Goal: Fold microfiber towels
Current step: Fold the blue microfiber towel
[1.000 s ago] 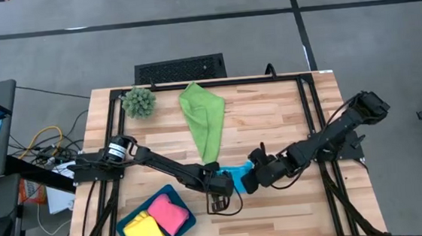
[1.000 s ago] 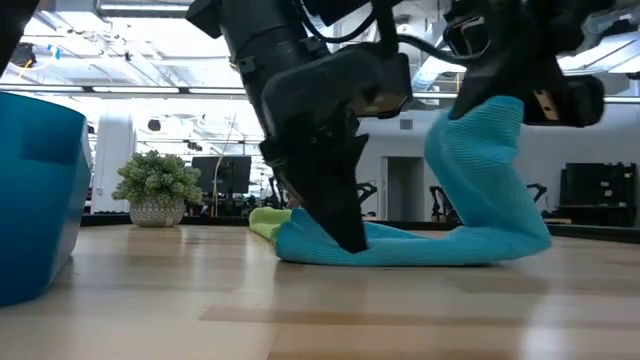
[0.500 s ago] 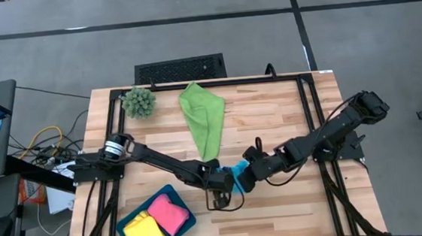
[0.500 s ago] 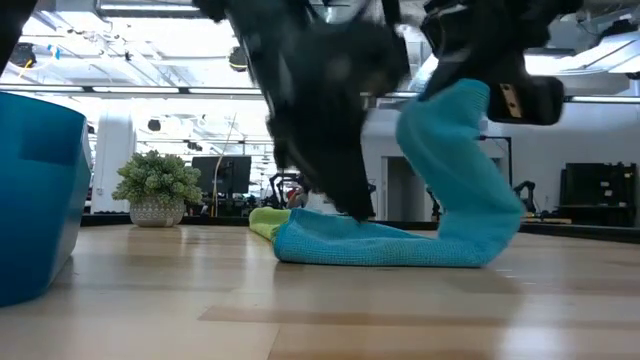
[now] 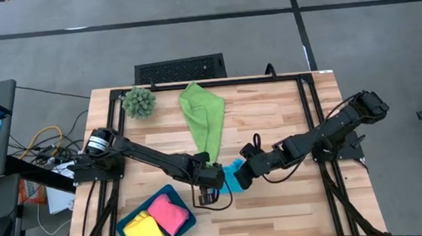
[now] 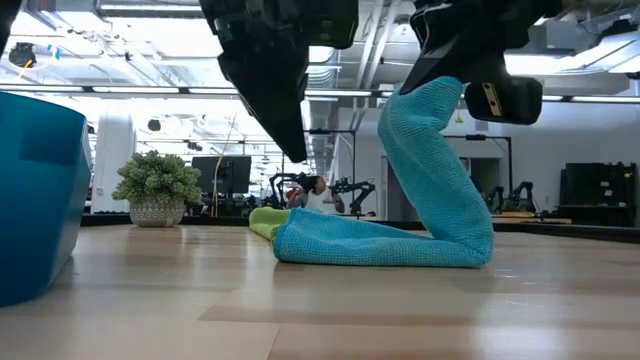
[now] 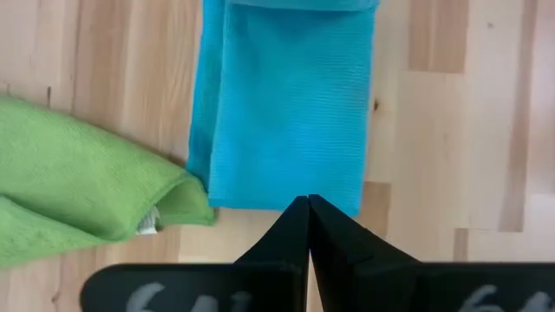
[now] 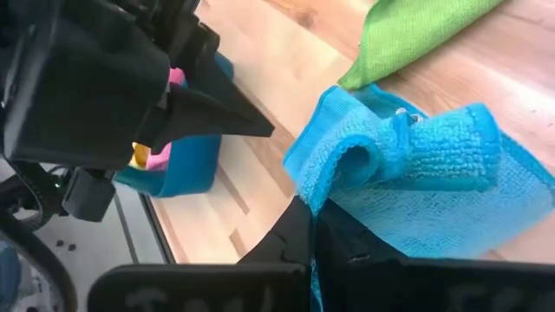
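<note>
Right end effector (image 5: 240,177) pinched on the blue towel (image 6: 400,225), lifting one end off the counter (image 5: 271,121), left end effector (image 5: 208,180) closed, empty, just above, green towel (image 5: 203,118) nearby.

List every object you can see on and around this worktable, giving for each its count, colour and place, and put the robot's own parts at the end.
Bright blue microfiber towel: one, mid-table, one end lifted over the flat part.
Green microfiber towel: one, far centre, limp, its tip reaching the blue towel.
Pink folded towel: one, inside the tray.
Yellow folded towel: one, inside the tray, beside the pink.
Dark teal-blue rectangular tray: one, near left corner.
Spiky green ball plant: one, far left corner.
Wooden slatted table: one, pale, black-framed.
Black vented panel: one, on the floor beyond the table.
Left pincer: shut, empty, raised above the blue towel.
Right pincer: shut on the blue towel's lifted end.
</note>
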